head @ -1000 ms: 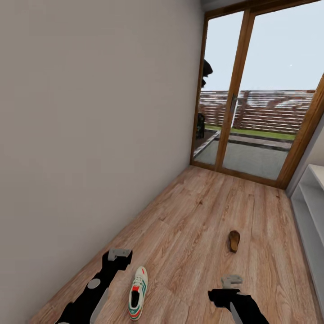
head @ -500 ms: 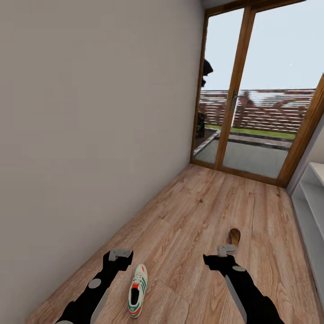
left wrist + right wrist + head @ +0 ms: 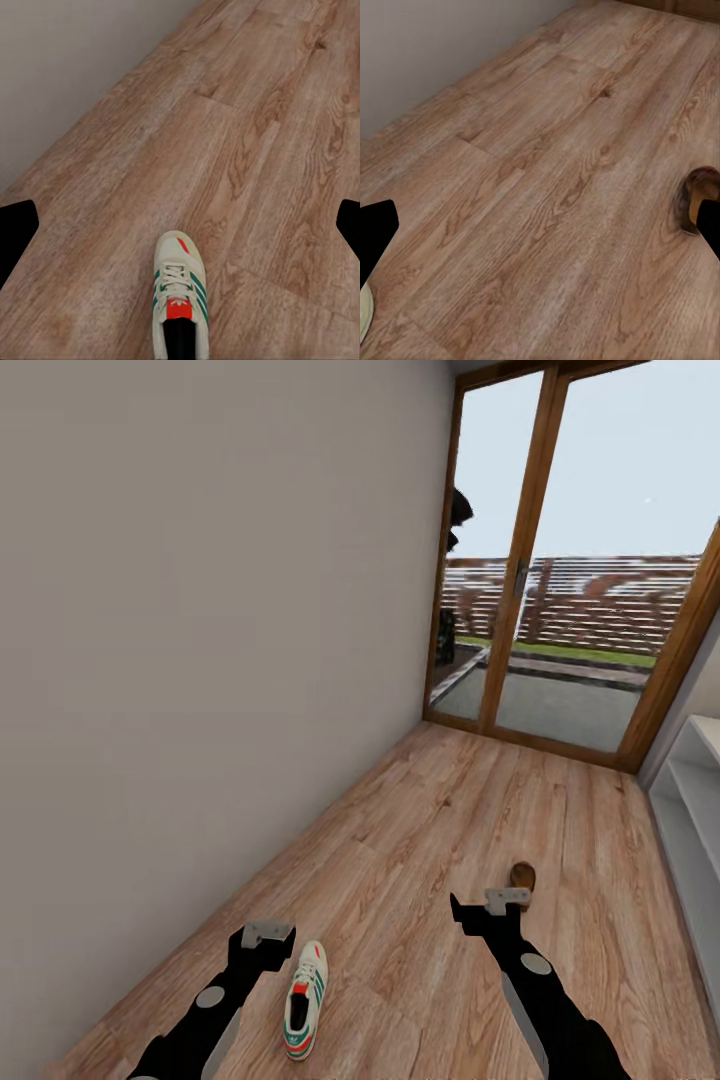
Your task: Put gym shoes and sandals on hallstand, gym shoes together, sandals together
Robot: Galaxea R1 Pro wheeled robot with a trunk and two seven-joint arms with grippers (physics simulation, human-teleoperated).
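Reaching further forward than a second ago, the right gripper [image 3: 506,898] is now hanging just short of the brown sandal [image 3: 521,876] in the head view, having come up from the bottom edge of the frame, while the left gripper [image 3: 268,933] is keeping its place beside the shoe. Going left to right down the corridor: a plain grey wall is running along the left; the left gripper is hovering above the wood-plank floor [image 3: 420,830], its fingers showing as dark tips wide apart at the two edges of the left wrist view, so the jaws are standing spread and holding nothing; just beside it a white gym shoe [image 3: 303,1000] with green stripes is lying upright on its sole, toe pointing up the corridor, centred between those fingers in the left wrist view [image 3: 180,296]; the right gripper's jaws are likewise spread and empty, with the sandal [image 3: 699,196] sitting off to one side near one fingertip in the right wrist view rather than between the two; the grey hallstand [image 3: 690,810] is edging in at the far right, well apart from both shoes. Only one shoe and one sandal are showing. To do this step well, the right arm is probably needing to shift sideways until the sandal is lying between its fingers, then descend and close across the narrow sole rather than along its length
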